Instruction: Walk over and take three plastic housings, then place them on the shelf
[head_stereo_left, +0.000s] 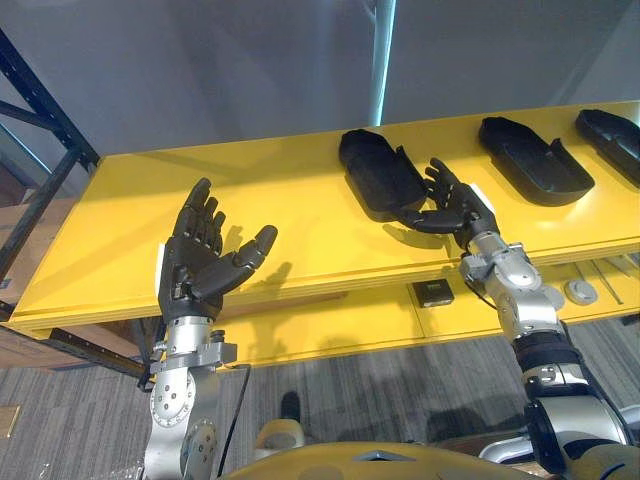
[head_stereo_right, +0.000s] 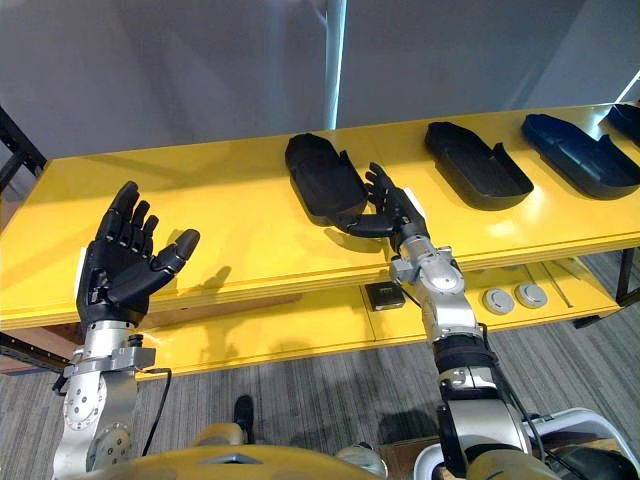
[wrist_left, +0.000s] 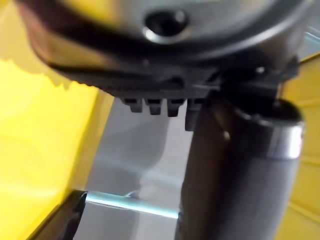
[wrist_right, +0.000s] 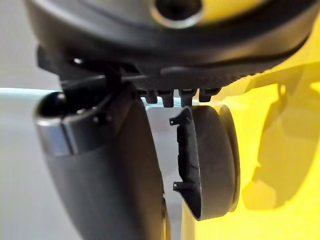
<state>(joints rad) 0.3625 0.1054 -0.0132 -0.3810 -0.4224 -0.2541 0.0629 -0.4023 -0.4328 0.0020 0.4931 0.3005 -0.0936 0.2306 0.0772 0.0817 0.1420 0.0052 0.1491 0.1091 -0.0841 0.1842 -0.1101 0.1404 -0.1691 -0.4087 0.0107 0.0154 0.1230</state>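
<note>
Four black plastic housings lie in a row on the yellow shelf (head_stereo_left: 270, 190): one in the middle (head_stereo_left: 378, 172), one further right (head_stereo_left: 533, 160) and two at the right edge (head_stereo_left: 612, 140). My right hand (head_stereo_left: 455, 212) is open at the near right end of the middle housing (wrist_right: 210, 165), with its fingers straight and its thumb (wrist_right: 110, 175) stretched beside that end. The hand grasps nothing. My left hand (head_stereo_left: 205, 255) is held open, palm inward and empty, over the shelf's front edge at the left.
A lower yellow shelf holds a small black box (head_stereo_right: 384, 295) and two grey round discs (head_stereo_right: 497, 300). A dark rack post (head_stereo_left: 40, 110) stands at the left end. A grey wall rises behind the shelf. The shelf's left half is bare.
</note>
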